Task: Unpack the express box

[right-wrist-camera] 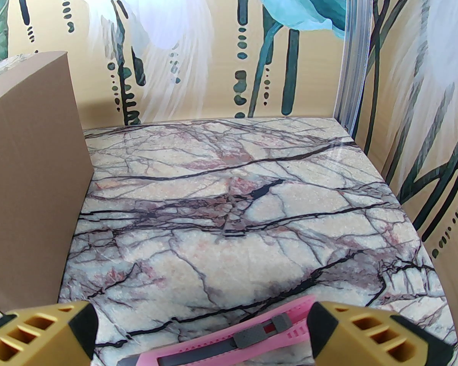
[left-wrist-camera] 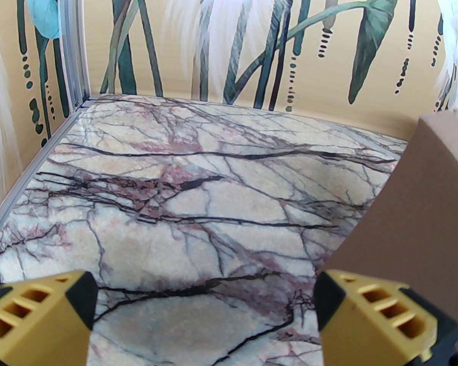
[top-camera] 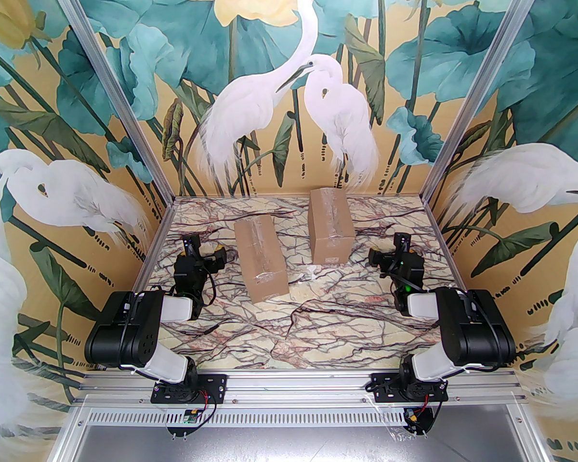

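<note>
**Q:** Where are the express boxes?
**A:** 2 cardboard boxes on the marble-print worktop (top-camera: 318,320). Both are closed, with clear tape (top-camera: 256,238) running along each top. The left box (top-camera: 261,277) lies lengthwise at mid-worktop. The right box (top-camera: 330,248) sits further back, near the rear wall (top-camera: 289,113). There is a gap between the 2 and they do not touch.

**Q:** Left arm?
**A:** The left pincer (top-camera: 205,250) hangs low on the left flank of the left box, near it but apart. In the wrist view its yellow fingers (left-wrist-camera: 42,311) are spread wide, with bare worktop between them. The brown side of the box rises at the right edge of that view. Nothing is pinched.

**Q:** Right arm?
**A:** The right pincer (top-camera: 389,250) sits low to the right of the right box, also apart from it. In the wrist view its fingers (right-wrist-camera: 351,330) are spread wide, and the box wall stands at the left. A pink utility knife (right-wrist-camera: 248,336) lies under the pincer, slanting across the space between the 2 fingers, grey slider facing up. Its far end reaches the inner edge of the right-hand finger. Contact there: cannot tell. The fingers stand far wider than the knife, so it is not clamped.
</note>
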Action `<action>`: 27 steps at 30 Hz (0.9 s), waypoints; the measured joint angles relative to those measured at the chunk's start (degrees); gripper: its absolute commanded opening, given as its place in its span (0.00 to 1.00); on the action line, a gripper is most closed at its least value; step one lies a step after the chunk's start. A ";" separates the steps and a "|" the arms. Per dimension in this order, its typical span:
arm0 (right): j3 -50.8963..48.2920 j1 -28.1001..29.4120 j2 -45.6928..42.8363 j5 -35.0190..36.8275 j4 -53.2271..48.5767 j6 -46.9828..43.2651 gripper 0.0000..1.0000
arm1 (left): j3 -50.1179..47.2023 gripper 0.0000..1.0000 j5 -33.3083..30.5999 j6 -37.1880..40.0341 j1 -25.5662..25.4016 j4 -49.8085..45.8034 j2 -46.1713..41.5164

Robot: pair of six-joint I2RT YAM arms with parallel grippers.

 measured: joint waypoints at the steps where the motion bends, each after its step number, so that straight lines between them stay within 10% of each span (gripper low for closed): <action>1: -0.02 0.00 0.00 0.00 0.00 0.00 0.99 | 0.00 0.99 0.00 0.00 0.00 0.00 0.00; 10: 0.04 0.11 -8.59 3.74 -5.99 1.25 0.99 | -0.13 1.00 -0.66 -0.04 0.00 -2.91 -3.72; 18: 17.59 -0.17 -28.39 12.46 -42.40 16.46 0.92 | 9.09 1.00 -0.59 -4.79 0.00 -28.81 -26.69; 27: 38.99 -1.49 -16.65 8.09 -77.70 33.27 0.92 | 21.42 0.99 7.93 -10.54 -0.81 -53.70 -37.31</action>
